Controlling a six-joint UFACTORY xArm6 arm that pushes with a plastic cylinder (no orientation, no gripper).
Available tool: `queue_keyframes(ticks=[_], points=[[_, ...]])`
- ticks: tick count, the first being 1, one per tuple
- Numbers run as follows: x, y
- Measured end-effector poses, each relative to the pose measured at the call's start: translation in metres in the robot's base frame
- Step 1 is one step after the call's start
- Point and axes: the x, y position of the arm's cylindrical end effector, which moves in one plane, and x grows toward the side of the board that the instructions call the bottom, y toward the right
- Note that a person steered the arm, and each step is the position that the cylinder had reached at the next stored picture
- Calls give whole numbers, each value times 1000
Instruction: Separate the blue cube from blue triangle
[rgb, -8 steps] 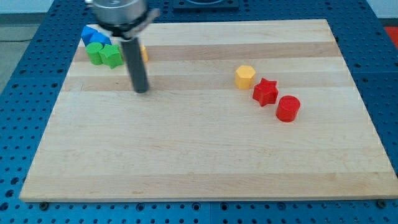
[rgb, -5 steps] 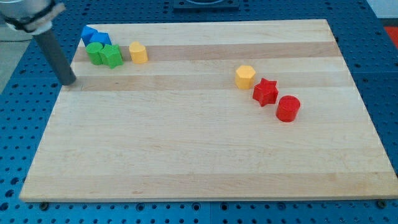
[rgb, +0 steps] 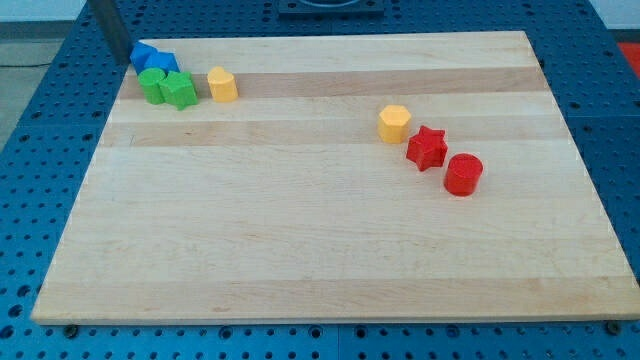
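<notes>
- My tip (a bare rod, no pincer to spread or pinch) sits at the board's top-left corner, just left of the blue triangle.
- The blue cube touches that triangle, with two green blocks right below.

Two green blocks, yellow block sitting top left on wooden board; yellow hexagonal block, red star, red cylinder lying diagonally at right.
</notes>
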Motion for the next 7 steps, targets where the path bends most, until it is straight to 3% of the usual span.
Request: queue_keyframes(ticks=[1, 3, 5, 7], points=[[-13, 2], [45, 57], [99, 149], [110, 183]])
